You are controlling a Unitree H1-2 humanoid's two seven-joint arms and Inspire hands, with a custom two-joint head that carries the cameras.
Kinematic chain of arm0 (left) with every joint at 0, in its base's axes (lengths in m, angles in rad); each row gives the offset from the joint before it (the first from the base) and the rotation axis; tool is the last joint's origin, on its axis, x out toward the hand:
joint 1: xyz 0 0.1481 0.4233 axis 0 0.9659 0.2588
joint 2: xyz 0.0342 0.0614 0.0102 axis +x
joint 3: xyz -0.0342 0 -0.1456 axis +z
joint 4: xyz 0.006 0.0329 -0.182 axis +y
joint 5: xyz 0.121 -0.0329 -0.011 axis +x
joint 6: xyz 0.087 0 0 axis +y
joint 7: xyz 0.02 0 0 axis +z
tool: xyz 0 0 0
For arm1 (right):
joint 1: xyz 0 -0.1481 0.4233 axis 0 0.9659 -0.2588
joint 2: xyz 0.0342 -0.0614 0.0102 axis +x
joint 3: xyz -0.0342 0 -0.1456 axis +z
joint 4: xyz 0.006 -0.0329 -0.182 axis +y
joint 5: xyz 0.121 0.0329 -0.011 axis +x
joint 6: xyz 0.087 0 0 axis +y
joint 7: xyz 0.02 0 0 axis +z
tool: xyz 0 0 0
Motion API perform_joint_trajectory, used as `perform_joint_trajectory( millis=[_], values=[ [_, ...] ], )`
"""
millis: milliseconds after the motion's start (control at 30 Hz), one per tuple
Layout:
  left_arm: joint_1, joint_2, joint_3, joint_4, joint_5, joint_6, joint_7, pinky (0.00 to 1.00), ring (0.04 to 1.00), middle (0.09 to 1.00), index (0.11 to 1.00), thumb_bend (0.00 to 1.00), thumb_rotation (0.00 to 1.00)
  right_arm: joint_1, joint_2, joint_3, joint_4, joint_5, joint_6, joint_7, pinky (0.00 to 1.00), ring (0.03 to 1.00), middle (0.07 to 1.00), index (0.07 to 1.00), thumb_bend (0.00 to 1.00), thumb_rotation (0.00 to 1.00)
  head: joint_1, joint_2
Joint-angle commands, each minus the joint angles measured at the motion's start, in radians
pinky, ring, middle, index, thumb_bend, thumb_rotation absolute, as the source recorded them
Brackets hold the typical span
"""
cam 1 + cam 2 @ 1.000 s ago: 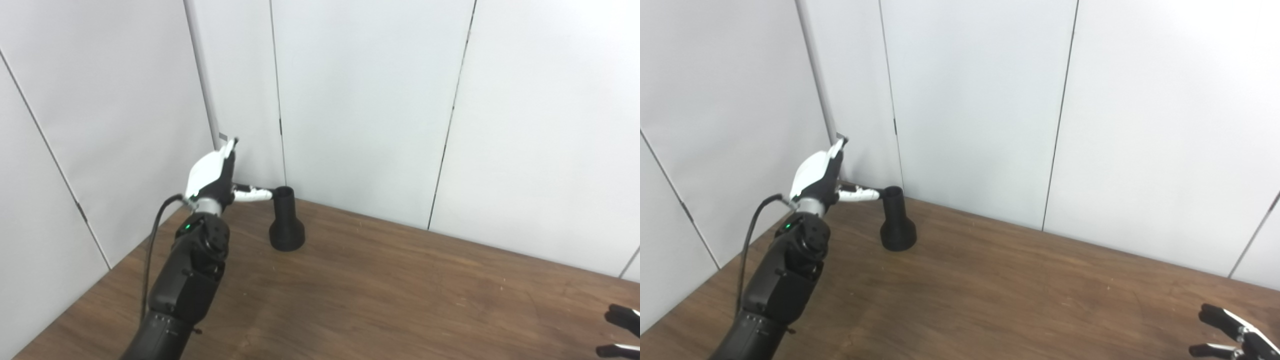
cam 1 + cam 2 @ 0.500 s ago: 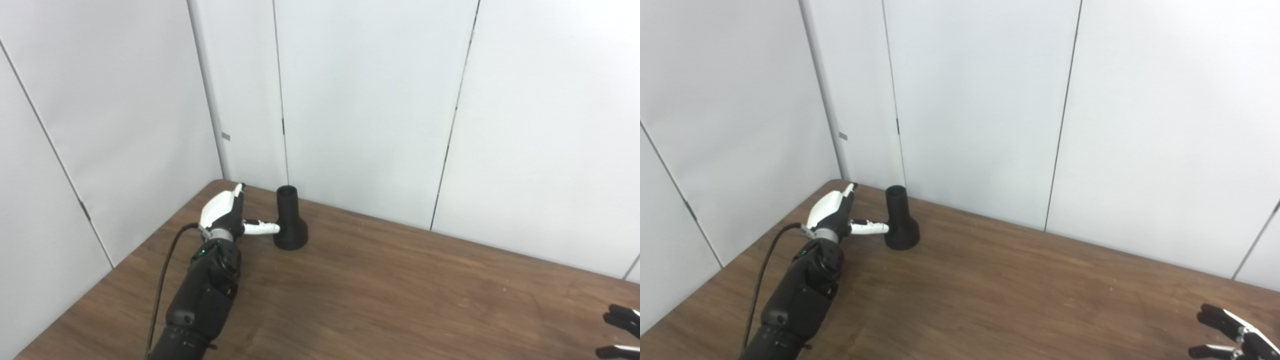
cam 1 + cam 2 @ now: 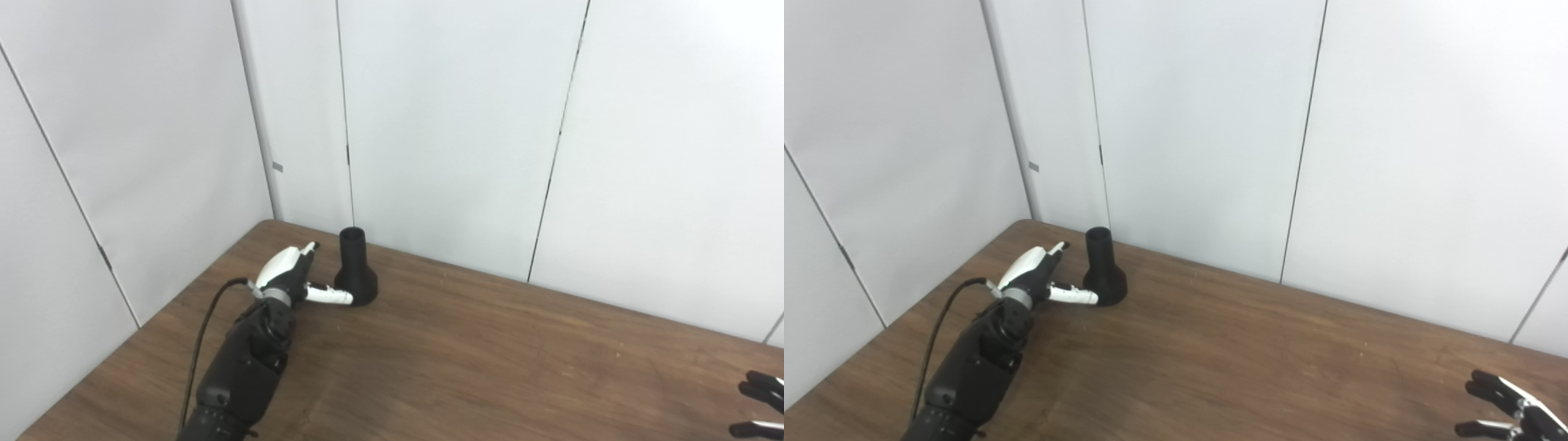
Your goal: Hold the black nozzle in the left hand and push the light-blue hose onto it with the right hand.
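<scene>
The black nozzle (image 3: 355,268) stands upright on its wide base at the back left of the wooden table (image 3: 490,355), near the wall; it also shows in the right eye view (image 3: 1102,266). My left hand (image 3: 293,278) is open and low over the table just left of the nozzle. Its thumb reaches to the nozzle's base. My right hand (image 3: 1510,410) is partly closed at the bottom right corner, only partly in view. No light-blue hose is in view.
White wall panels (image 3: 459,122) stand close behind the nozzle and along the table's left side. A black cable (image 3: 202,331) runs along my left forearm.
My left hand has come down from nozzle-top height to the table beside the nozzle's base and leaned forward. The camera shifted slightly. The nozzle and my right hand have stayed in place.
</scene>
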Motion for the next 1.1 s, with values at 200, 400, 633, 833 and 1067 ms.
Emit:
perform_joint_trajectory(
  millis=[200,400,633,833,1067],
  values=[
    [-0.053,0.023,-0.028,0.042,-0.047,-0.005,0.054,1.0,0.98,0.928,0.945,1.0,0.35,-0.019,-0.035,-0.017,-0.039,0.014,-0.015,0.002,0.39,0.613,0.814,0.822,0.55,0.0,-0.004,0.01],
    [-0.064,0.022,-0.064,0.087,-0.076,-0.027,0.106,0.91,0.919,0.895,0.915,1.0,0.32,-0.019,-0.04,-0.016,-0.039,0.016,-0.014,-0.002,0.4,0.614,0.799,0.823,0.55,0.0,-0.011,0.017],
    [-0.084,0.017,-0.081,0.135,-0.114,-0.045,0.155,0.86,0.907,0.894,0.911,1.0,0.29,-0.017,-0.037,-0.021,-0.054,0.032,0.006,-0.005,0.42,0.605,0.793,0.823,0.55,0.0,-0.015,0.021],
    [-0.096,0.02,-0.116,0.167,-0.118,-0.046,0.19,0.8,0.899,0.904,0.906,1.0,0.27,-0.013,-0.032,-0.015,-0.064,0.031,0.01,-0.008,0.43,0.599,0.789,0.822,0.55,0.0,-0.02,0.028],
    [-0.111,0.024,-0.165,0.192,-0.113,-0.036,0.202,0.88,0.895,0.882,0.893,1.0,0.26,-0.013,-0.03,-0.014,-0.072,0.029,0.016,-0.011,0.43,0.598,0.783,0.82,0.55,0.0,-0.033,0.038]
  ],
)
